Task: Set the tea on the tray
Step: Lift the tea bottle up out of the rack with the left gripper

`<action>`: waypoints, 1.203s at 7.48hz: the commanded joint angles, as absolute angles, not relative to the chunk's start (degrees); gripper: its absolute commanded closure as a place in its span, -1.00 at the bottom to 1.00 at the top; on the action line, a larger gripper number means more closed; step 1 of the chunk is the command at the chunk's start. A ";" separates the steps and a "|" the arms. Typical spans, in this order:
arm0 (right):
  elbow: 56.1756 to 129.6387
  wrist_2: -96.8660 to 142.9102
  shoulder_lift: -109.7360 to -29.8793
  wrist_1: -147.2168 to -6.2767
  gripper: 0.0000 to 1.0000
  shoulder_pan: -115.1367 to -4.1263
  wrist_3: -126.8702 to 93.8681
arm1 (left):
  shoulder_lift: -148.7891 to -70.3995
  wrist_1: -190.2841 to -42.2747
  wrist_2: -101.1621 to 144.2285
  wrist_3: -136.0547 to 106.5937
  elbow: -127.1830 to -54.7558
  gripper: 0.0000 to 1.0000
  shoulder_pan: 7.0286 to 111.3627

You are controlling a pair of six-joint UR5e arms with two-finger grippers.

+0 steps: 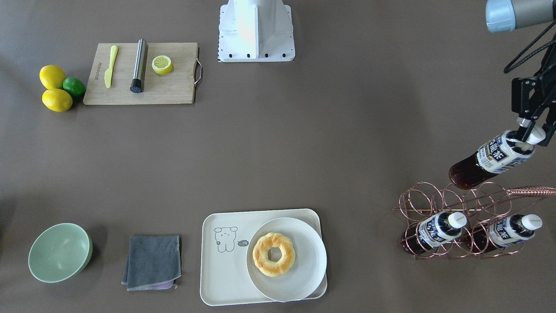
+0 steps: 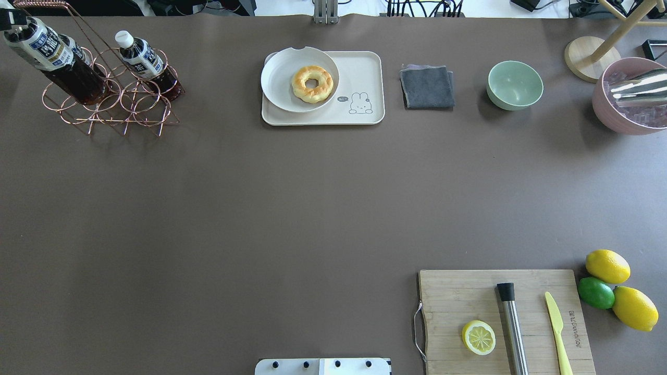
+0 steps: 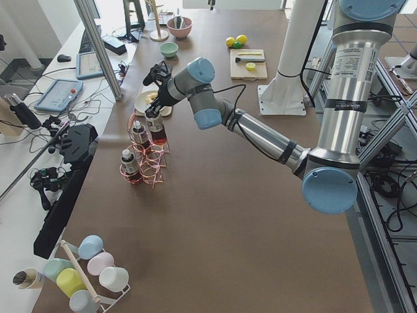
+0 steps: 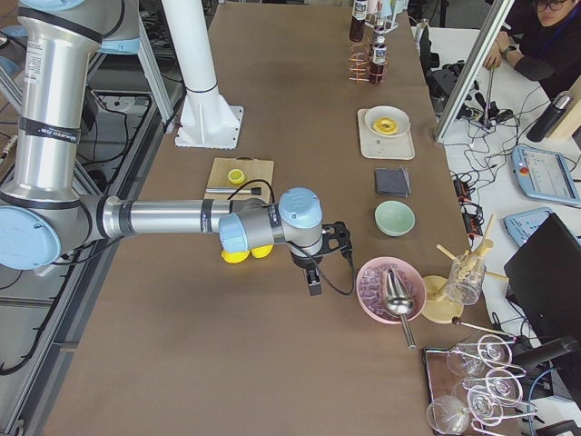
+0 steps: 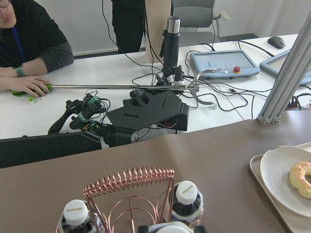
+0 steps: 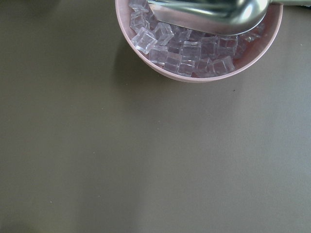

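Observation:
My left gripper (image 1: 531,135) is shut on the white cap of a tea bottle (image 1: 491,159) and holds it tilted, its base just above the copper wire rack (image 1: 451,201). It shows at the overhead view's far left too (image 2: 52,54). Two look-alike bottles (image 1: 435,231) (image 1: 509,230) stand in the rack. The cream tray (image 1: 223,271) with the bear drawing sits near the table's edge and carries a round white plate (image 1: 308,269) with a doughnut (image 1: 273,254). My right gripper (image 4: 313,277) hovers near the pink ice bowl (image 4: 390,289); I cannot tell whether it is open or shut.
A grey cloth (image 1: 153,262) and a green bowl (image 1: 60,252) lie beside the tray. A wooden cutting board (image 1: 173,89) with a knife, a steel muddler and a half lemon, plus lemons and a lime (image 1: 73,86), sit near the robot's base.

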State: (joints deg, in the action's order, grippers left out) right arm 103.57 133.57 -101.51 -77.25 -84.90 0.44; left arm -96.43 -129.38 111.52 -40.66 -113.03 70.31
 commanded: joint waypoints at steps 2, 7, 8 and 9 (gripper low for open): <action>103.89 134.73 -101.51 -77.26 -1.00 -84.90 0.44 | -100.00 -123.05 109.63 -41.66 -118.04 1.00 60.69; 104.06 134.82 -101.07 -77.26 -1.00 -84.90 0.44 | -118.01 -111.63 84.52 -43.24 -115.94 1.00 31.79; 103.98 135.00 -100.99 -77.26 -1.00 -84.90 0.44 | -121.34 -110.84 79.16 -43.33 -113.06 1.00 27.12; 103.97 135.00 -100.90 -77.17 -1.00 -84.90 0.44 | -123.81 -110.83 75.53 -43.42 -110.42 1.00 23.94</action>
